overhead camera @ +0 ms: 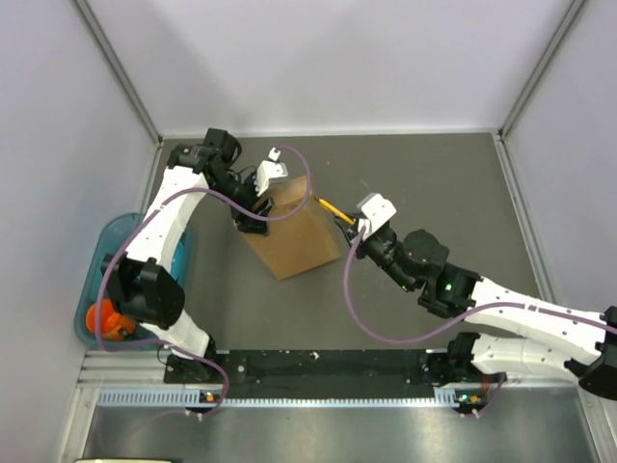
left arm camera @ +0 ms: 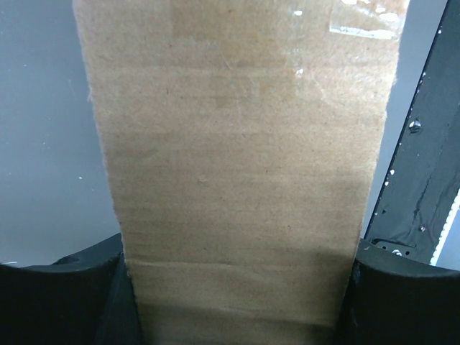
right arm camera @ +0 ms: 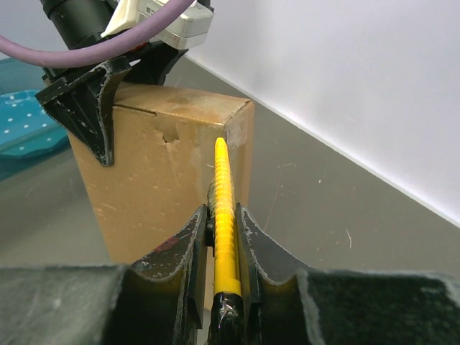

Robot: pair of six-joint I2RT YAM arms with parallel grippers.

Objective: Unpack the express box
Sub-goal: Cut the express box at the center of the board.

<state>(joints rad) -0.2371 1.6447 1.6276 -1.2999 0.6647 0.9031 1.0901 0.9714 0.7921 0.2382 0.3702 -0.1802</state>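
Note:
The express box (overhead camera: 294, 236), plain brown cardboard, stands tilted on edge at mid table. My left gripper (overhead camera: 253, 220) is shut on its upper left edge. In the left wrist view the cardboard (left arm camera: 237, 180) fills the gap between both black fingers (left arm camera: 65, 298), with clear tape near the top. My right gripper (overhead camera: 349, 222) is shut on a slim yellow utility knife (overhead camera: 331, 207). In the right wrist view the knife (right arm camera: 224, 208) points up between the jaws, its tip close to the box's (right arm camera: 158, 187) near vertical corner. The left fingers clamp the box's two broad faces.
A blue tray (overhead camera: 106, 251) sits at the table's left edge, with an orange object (overhead camera: 101, 316) in it. White walls enclose the grey table (overhead camera: 434, 183) on three sides. A purple cable (overhead camera: 352, 289) loops from the right wrist.

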